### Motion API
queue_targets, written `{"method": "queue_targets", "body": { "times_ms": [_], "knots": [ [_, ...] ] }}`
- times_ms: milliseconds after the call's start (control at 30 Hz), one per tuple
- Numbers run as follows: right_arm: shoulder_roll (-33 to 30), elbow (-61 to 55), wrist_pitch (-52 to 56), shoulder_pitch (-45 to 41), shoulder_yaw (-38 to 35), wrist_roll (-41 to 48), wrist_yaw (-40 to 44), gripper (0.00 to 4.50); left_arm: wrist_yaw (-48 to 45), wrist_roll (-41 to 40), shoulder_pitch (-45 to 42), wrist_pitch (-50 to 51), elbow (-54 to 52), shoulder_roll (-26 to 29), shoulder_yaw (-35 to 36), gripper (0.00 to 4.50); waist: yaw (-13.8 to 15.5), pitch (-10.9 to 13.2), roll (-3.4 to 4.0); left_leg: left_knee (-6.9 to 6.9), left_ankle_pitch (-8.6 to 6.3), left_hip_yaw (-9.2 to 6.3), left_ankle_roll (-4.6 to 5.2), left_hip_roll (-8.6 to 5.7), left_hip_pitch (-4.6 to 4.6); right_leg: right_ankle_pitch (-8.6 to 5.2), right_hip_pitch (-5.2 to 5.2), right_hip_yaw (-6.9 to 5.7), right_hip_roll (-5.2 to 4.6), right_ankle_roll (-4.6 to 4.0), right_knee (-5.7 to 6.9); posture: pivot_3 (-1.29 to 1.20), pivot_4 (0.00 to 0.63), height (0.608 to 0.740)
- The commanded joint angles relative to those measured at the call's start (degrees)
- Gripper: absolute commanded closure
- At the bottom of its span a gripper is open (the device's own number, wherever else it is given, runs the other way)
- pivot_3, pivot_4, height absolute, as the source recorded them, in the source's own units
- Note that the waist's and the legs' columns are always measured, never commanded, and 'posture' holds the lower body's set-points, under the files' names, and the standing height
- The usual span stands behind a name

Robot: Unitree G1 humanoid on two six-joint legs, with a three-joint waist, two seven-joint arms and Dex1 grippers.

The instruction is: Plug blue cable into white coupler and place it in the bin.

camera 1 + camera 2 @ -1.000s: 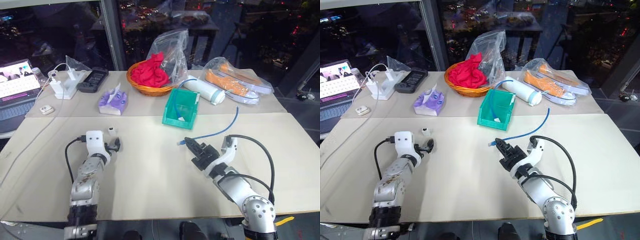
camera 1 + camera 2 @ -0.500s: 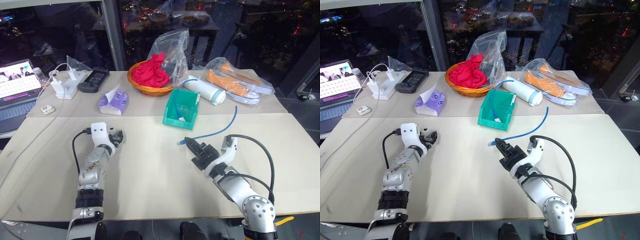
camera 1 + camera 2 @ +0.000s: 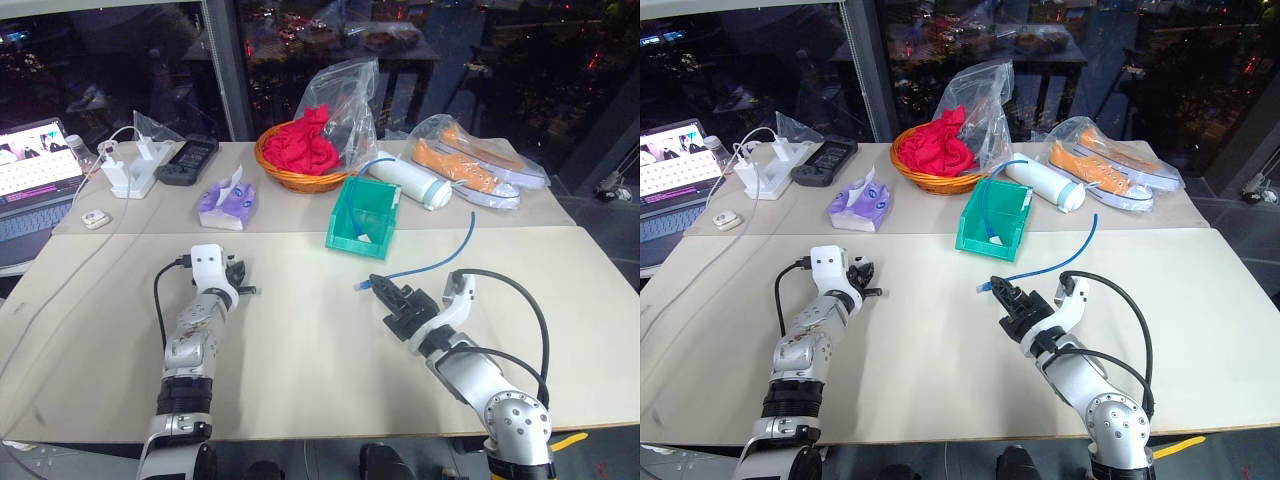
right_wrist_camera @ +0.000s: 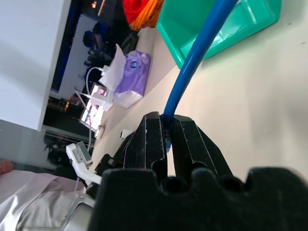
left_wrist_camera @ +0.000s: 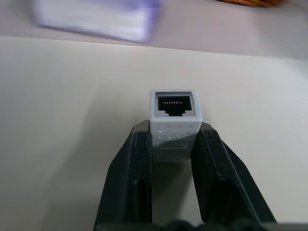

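Left gripper (image 5: 174, 144) clamped on the coupler (image 5: 174, 119), socket facing up toward the wrist camera. Right gripper (image 4: 167, 132) pinches the cable (image 3: 440, 256) near its plug, bin (image 3: 362, 216) beyond.

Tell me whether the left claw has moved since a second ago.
Yes. The left claw has shifted toward the robot's right, closer to the bin, now gripping the white coupler.

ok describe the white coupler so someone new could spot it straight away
Start at the table and find the left gripper near its left side. The white coupler is the tiny white block pinched between its black fingers, with a dark socket showing, far smaller than the tissue pack behind.
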Motion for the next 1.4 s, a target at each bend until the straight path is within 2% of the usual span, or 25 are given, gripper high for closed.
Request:
{"method": "queue_targets", "body": {
  "times_ms": [33,133,333,500,767,1033,1400],
  "knots": [
    [0.11,-3.04,-0.54,-0.3,-0.78,-1.15,-0.01,4.5,-14.21,-4.01,1.41,-6.01,-11.69,0.18,-8.19,3.86,0.05,0.0,0.0,0.0,0.0,0.0,0.0,0.0,-0.01,0.0,0.0,0.0,-0.01,0.0,-0.01,0.0,0.15,0.723],
    [0.69,-3.75,-1.59,-0.02,-1.53,-1.88,0.01,4.5,-23.91,-8.39,3.29,-3.45,-16.52,0.68,-13.69,3.86,0.12,0.0,0.0,0.0,0.0,0.0,-0.01,-0.01,-0.08,0.0,-0.04,0.0,-0.04,0.0,-0.04,0.0,0.15,0.723],
    [1.84,-5.41,-3.55,0.81,-3.68,-2.99,-0.34,4.5,-36.17,-5.79,3.83,-5.22,-12.67,3.38,-24.47,3.86,-0.65,0.0,0.05,-0.08,-0.02,0.01,0.03,0.02,0.0,0.0,-0.02,0.04,0.06,0.0,-0.08,0.0,0.15,0.723],
    [0.59,-9.89,-4.27,2.1,-5.12,-5.73,-2.88,4.5,-38.31,-3.42,1.68,-8.86,-6.26,2.51,-26.31,3.86,-0.31,0.01,0.08,-0.05,-0.02,0.01,0.03,0.0,-0.01,-0.01,-0.02,0.04,0.04,0.0,-0.06,0.0,0.15,0.723],
    [-11.6,-18.85,10.12,-0.17,4.08,-14.2,-13.13,4.5,-41.04,-0.3,-0.51,-13.73,0.21,0.68,-28.4,3.86,-0.25,0.02,0.08,-0.07,-0.02,0.01,0.04,-0.02,-0.03,0.0,-0.01,0.03,0.02,0.0,-0.15,0.0,0.15,0.723],
    [-11.66,-19.98,14.08,-1.1,5.08,-15.37,-16.06,4.5,-41.55,1.38,-1.33,-15.31,3.58,-1.81,-29.05,3.86,0.05,0.01,0.09,-0.06,-0.08,0.0,0.15,-0.02,0.01,0.04,0.26,0.01,0.0,0.08,-0.49,0.0,0.15,0.723],
    [-15.32,-25.67,18.71,-2.91,4.82,-16.83,-16.91,4.5,-39.16,3.8,-2.89,-16.05,7.16,-3.46,-28.58,3.86,0.24,0.0,0.09,-0.02,-0.13,0.0,0.24,-0.04,0.05,0.09,0.42,0.0,-0.02,0.16,-0.66,0.0,0.15,0.723]
  ]
}}
